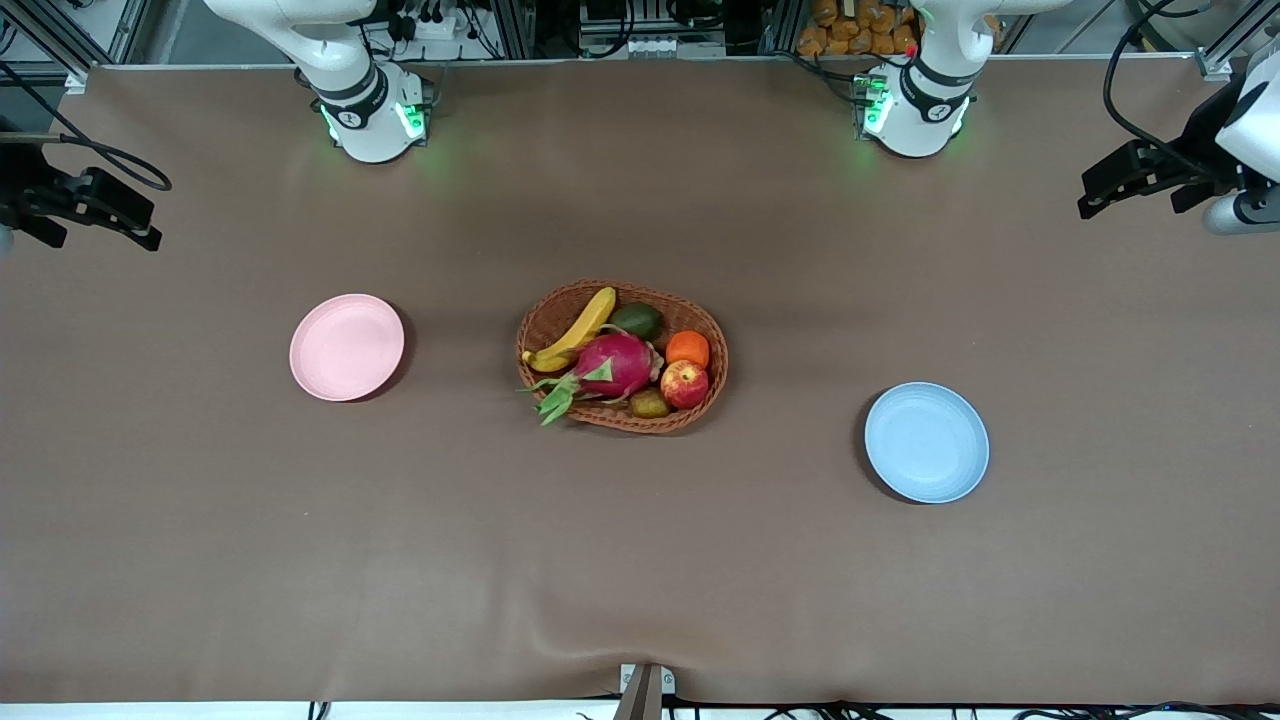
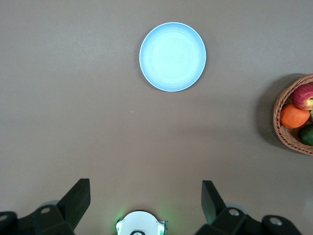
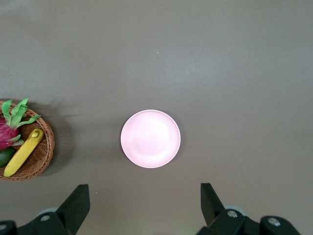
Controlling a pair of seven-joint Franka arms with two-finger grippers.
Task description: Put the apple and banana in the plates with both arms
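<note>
We see the apple (image 1: 684, 384) and banana (image 1: 577, 331) lying in the wicker basket (image 1: 700, 318) mid-table between the pink plate (image 1: 346, 347) and blue plate (image 1: 926, 442), while the left gripper (image 2: 145, 205) and right gripper (image 3: 145, 205) wait spread wide above the table's ends.

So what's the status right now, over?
Left hand and right hand open, waiting high at table ends. Apple and banana in basket. Pink plate, blue plate bare.
</note>
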